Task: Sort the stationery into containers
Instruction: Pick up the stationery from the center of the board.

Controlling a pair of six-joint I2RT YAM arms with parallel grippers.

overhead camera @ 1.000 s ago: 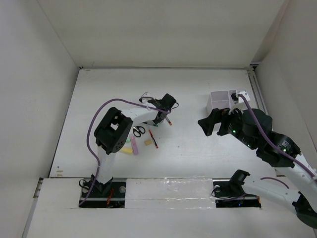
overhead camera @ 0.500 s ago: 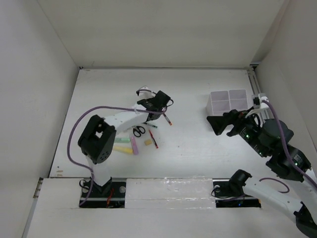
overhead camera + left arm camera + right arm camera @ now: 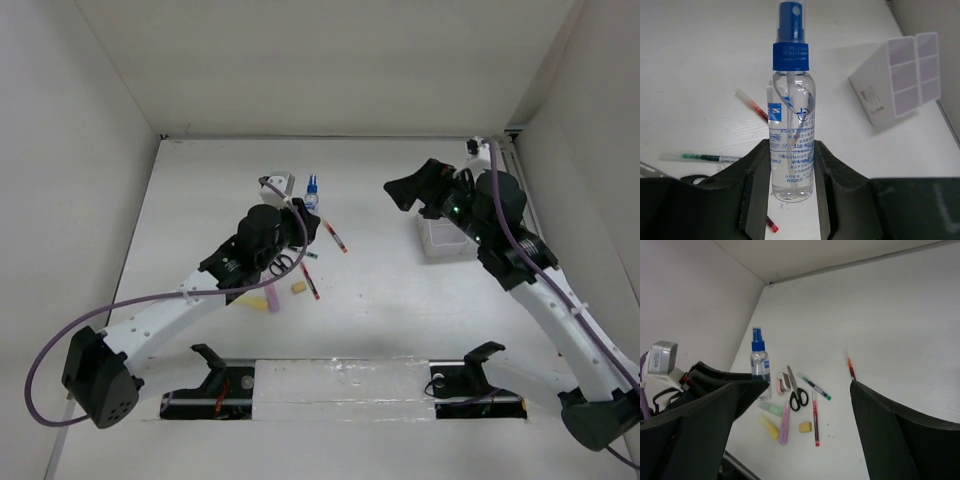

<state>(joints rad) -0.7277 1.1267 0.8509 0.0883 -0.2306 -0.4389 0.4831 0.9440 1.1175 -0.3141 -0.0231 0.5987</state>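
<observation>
A blue-capped clear bottle (image 3: 791, 125) stands upright between the fingers (image 3: 756, 185) of my left gripper (image 3: 790, 147), which is shut on its lower body. It also shows in the top view (image 3: 311, 189), just beyond my left gripper (image 3: 303, 207). Behind the bottle lie black-handled scissors (image 3: 799, 392), a green-tipped pen (image 3: 815, 386), two red pens (image 3: 815, 420) (image 3: 850, 367), a tan eraser (image 3: 805, 427), a pinkish eraser (image 3: 783, 382) and pink (image 3: 784, 424), yellow (image 3: 769, 426) and green (image 3: 771, 408) sticks. The white divided box (image 3: 895, 80) sits at the right. My right gripper (image 3: 410, 190) hangs open and empty in the air.
The right wrist covers part of the white box (image 3: 445, 243) in the top view. White walls close the table at the back and both sides. A rail runs along the right edge (image 3: 520, 180).
My left arm has risen and its gripper now grips the bottle. My right gripper has swung from beside the box to up and back-left of it.
</observation>
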